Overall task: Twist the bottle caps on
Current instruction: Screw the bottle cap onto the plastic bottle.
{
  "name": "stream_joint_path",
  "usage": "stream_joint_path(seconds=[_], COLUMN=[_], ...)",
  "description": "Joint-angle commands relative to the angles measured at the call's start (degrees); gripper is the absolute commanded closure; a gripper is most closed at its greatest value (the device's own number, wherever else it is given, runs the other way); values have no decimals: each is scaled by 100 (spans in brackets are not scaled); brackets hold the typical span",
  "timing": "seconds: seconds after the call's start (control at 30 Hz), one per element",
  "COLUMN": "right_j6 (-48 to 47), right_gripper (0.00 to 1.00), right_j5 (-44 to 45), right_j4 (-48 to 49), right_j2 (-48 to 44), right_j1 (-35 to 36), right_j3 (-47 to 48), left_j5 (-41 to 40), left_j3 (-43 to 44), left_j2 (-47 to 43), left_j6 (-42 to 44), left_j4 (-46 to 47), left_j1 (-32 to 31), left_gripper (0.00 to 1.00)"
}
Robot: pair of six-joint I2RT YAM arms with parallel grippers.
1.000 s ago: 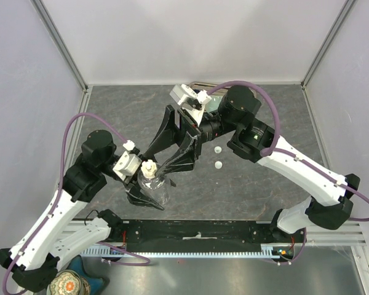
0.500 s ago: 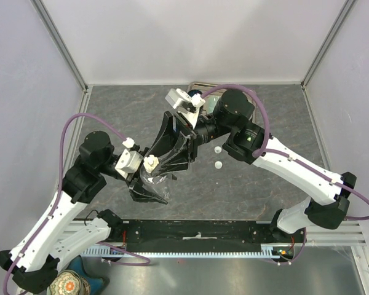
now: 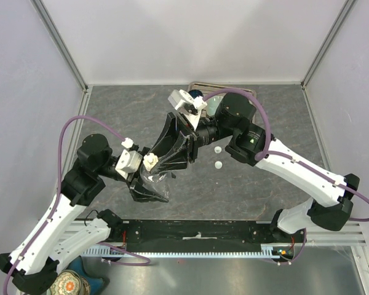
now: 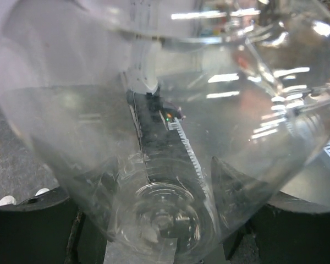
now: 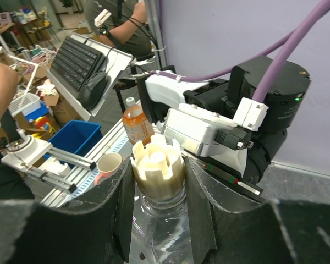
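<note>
**Top external view: cap pinched on a tilted bottle**

Above the grey table (image 3: 277, 117), the left gripper (image 3: 150, 188) clamps the clear bottle (image 3: 157, 179), which is tilted. The right gripper (image 5: 157, 171) squeezes the cream cap (image 5: 157, 161) sitting on the bottle's neck. Two loose caps (image 3: 218, 149) (image 3: 218, 165) lie nearby on the table.

Top external view: the grey desk (image 3: 123, 104) is looked down on from above and behind, from well back; the left arm (image 3: 49, 221) and the right arm (image 3: 301, 175) are taken in whole.
Left wrist view: carried on the left arm, very near a clear bottle (image 4: 165, 137), by which the frame is almost filled.
Right wrist view: carried on the right arm, close in, aimed out past the right tool (image 5: 158, 179) at a cream cap (image 5: 158, 164).
Shared: the bottle is shown in all three views; the cap in the top and right wrist views.
</note>
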Motion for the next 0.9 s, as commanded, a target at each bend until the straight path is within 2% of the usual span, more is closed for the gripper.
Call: stream_joint_path(seconds=[0.0, 0.1, 0.2, 0.6, 0.7, 0.73, 0.83, 0.87], right_j6=[-392, -778, -912, -412, -166, -104, -95, -217], right_gripper=[86, 95, 100, 100, 100, 100, 100, 100], right_j5=[642, 1406, 2134, 4799, 5774, 6377, 7364, 8150], right_j4=[-415, -1065, -1461, -1655, -1682, -1708, -2076, -2242], right_j2=[-227, -271, -333, -254, -105, -61, 220, 464], right_j1=[-29, -38, -47, -30, 85, 198, 619, 786], right_j3=[-118, -145, -258, -698, -672, -646, -278, -94], left_j5=[-529, -1004, -1435, -2639, -2999, -3105, -3509, -3719], left_j3=[54, 177, 327, 652, 670, 670, 687, 687], left_j2=[-78, -95, -96, -201, -201, -201, -219, -210], left_j6=[-140, -184, -158, -430, -457, -457, -396, -361], left_j4=[236, 289, 289, 421, 421, 421, 369, 334], left_j1=[27, 36, 44, 80, 97, 97, 97, 106], left_gripper=[94, 94, 94, 88, 87, 87, 87, 87])
